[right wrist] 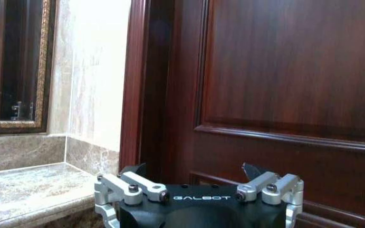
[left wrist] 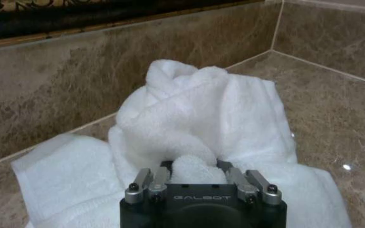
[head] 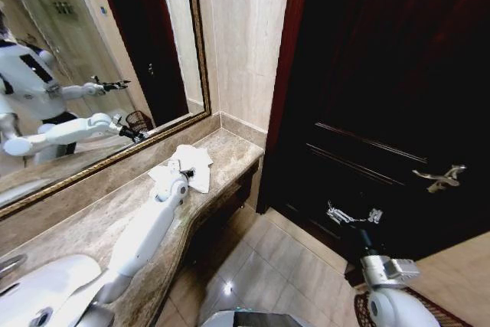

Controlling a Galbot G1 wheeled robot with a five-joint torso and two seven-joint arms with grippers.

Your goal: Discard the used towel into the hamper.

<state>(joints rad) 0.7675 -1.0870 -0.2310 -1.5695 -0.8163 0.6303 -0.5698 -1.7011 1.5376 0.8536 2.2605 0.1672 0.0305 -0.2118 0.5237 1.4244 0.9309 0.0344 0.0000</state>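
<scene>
The towel [left wrist: 195, 128] is white terry cloth, crumpled into a soft heap with one fold standing up at the middle and flatter flaps spread out around it; it lies on the brown marble bench [head: 84, 223] near the far corner, close to the backsplash under the gilt-framed mirror [head: 99, 59]; the left claw [head: 178, 176] is down on the near edge of the heap, its jaws drawn in on a bunched fold of the towel, which bulges up between the fingers [left wrist: 146, 183] in the left wrist view; the rest of the cloth lies beyond the claw toward the wall; the claw body reads "GALBOT" in pale letters; the right claw [head: 354, 216] hangs in the air well apart from the towel, before the dark wooden door [head: 383, 74], its jaws spread wide on nothing, and it bears the same "GALBOT" mark; a woven dark rim, the hamper [head: 429, 308], shows at the lower right beside the right arm.
</scene>
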